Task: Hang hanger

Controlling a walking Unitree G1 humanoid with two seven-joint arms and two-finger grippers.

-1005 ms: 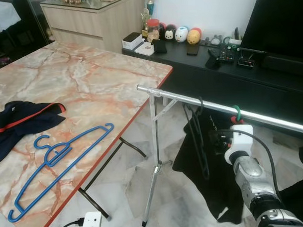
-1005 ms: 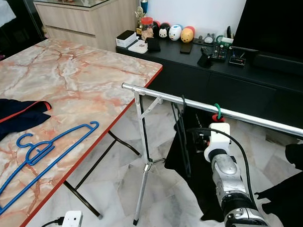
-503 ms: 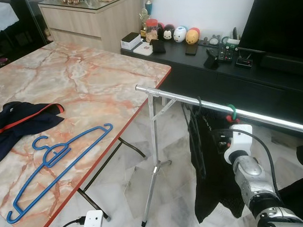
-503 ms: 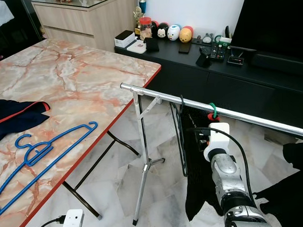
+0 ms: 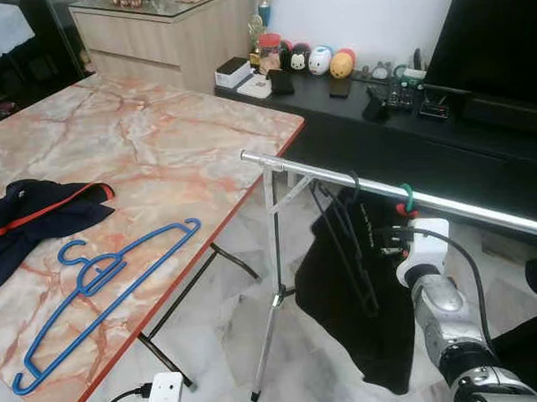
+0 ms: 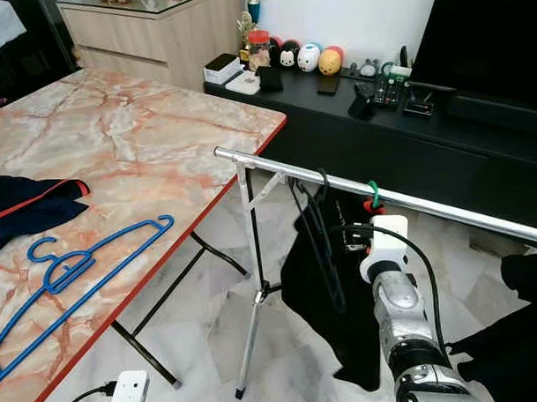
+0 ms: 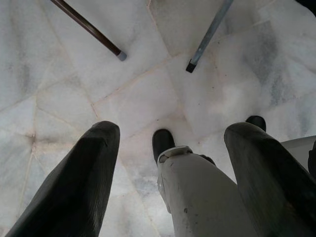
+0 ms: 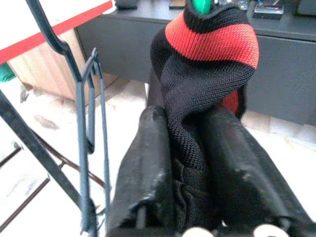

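**Garment on the rail, claw clamped at the collar**

The right gripper (image 8: 190, 163) pinches the black-and-red collar (image 8: 212, 54) of a dark garment (image 5: 360, 295) whose green hanger (image 5: 407, 199) hooks over the silver rail (image 5: 338, 176), right of the marble table (image 5: 161, 143). Released askew, the hook could slide or tip off the rail; pulled back while clamped, the garment could drag the light stand over. The wrist view shows knit cloth squeezed between both fingers (image 8: 148, 163), which the head views cannot resolve; those place an empty black hanger (image 6: 318, 243) just left and a blue hanger (image 5: 103, 277) on the table. The left gripper (image 7: 170, 168) hangs idle, spread wide over floor tiles
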